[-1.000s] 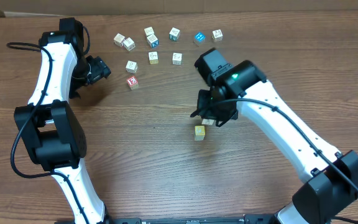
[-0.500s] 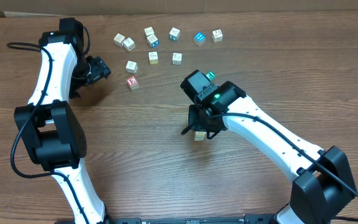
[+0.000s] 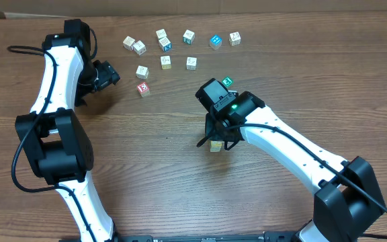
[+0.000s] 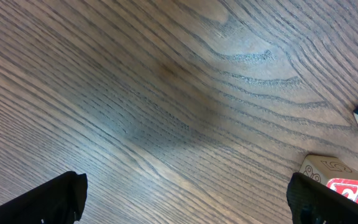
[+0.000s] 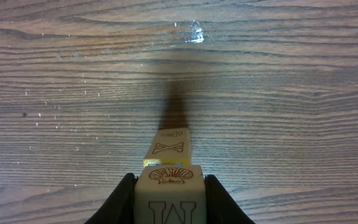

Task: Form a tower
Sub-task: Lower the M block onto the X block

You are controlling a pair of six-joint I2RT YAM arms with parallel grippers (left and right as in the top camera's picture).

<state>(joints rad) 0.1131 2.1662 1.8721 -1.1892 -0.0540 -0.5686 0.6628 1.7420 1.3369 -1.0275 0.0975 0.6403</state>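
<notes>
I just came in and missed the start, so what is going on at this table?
The right gripper is shut on a wooden letter cube and holds it right over a stack of two cubes that stands on the table; whether it touches the stack cannot be told. The left gripper hangs open and empty over bare wood near a red-faced cube. More loose letter cubes lie scattered at the far side of the table.
</notes>
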